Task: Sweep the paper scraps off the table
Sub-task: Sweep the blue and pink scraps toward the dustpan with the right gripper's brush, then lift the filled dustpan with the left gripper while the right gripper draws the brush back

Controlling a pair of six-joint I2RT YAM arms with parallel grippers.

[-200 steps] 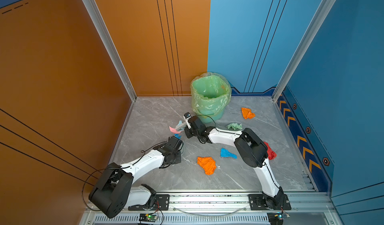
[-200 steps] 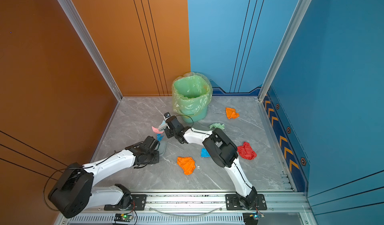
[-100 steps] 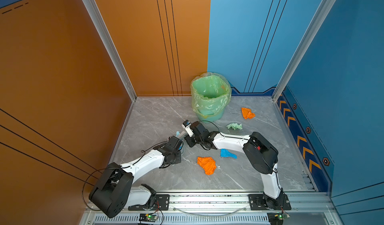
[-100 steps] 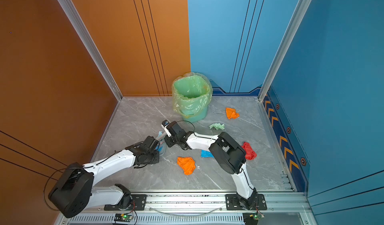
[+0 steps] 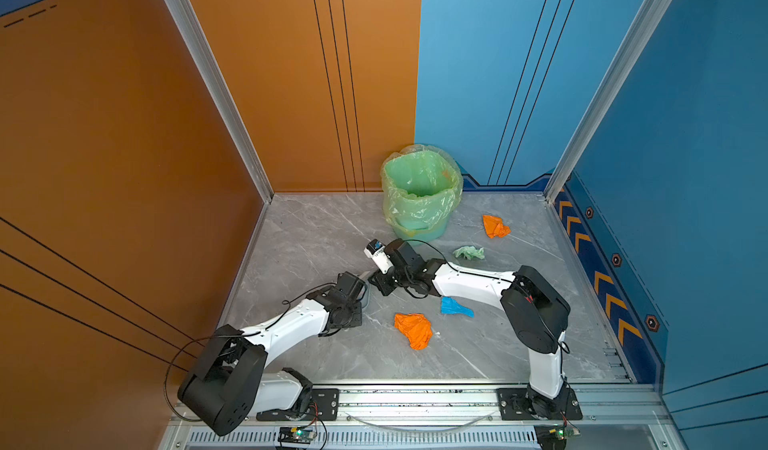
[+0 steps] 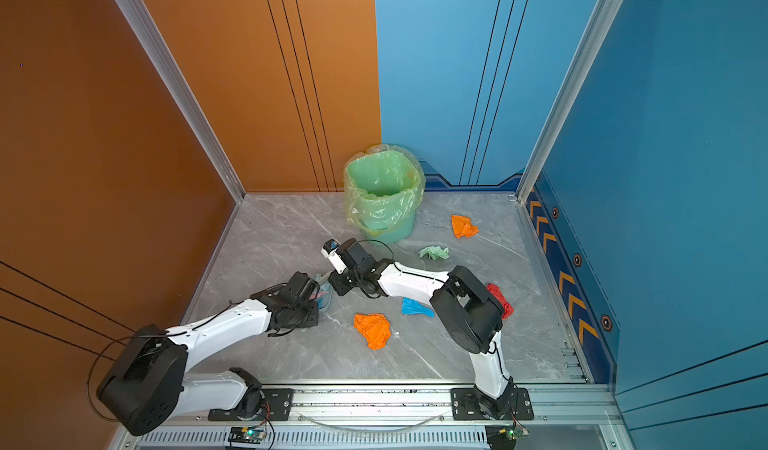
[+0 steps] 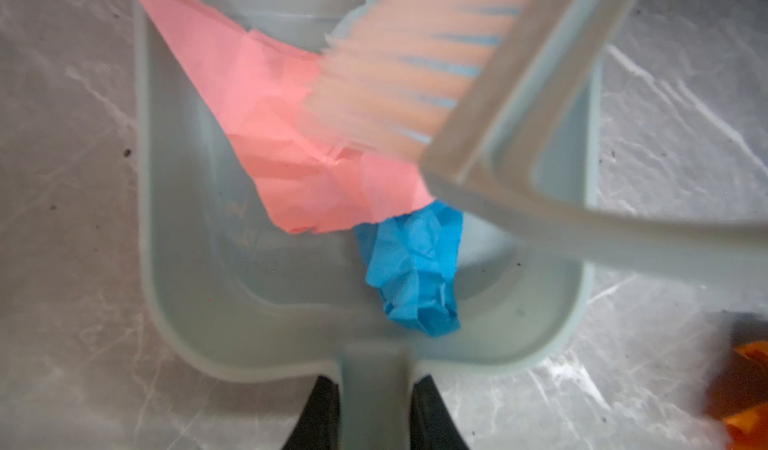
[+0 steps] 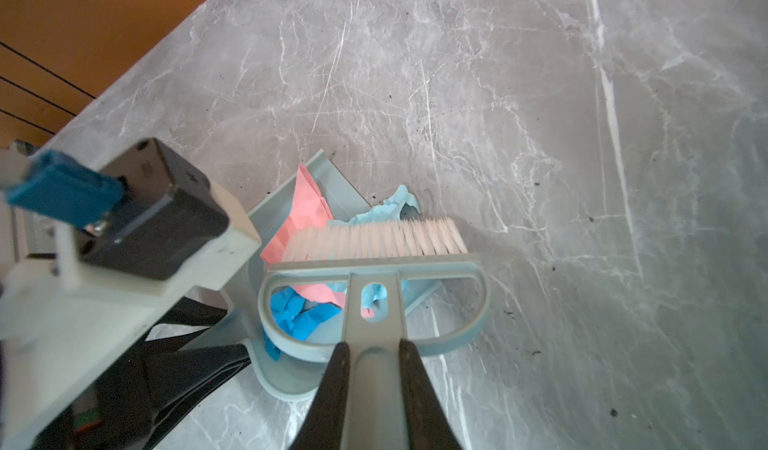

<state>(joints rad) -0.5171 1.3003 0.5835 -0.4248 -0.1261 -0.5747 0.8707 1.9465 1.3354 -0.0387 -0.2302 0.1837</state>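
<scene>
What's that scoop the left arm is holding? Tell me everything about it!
It's a dustpan, pale grey-blue plastic: a shallow tray with a raised rim and a handle. It rests on the marble table. The left tool is shut on its handle. Inside sit a pink paper scrap and a bright blue scrap, and the brush presses on the pink one.

Arms stretched inward, wrists close together.
Left gripper (image 7: 374, 419) and right gripper (image 8: 374, 389) each clamp a handle between fingers.
</scene>
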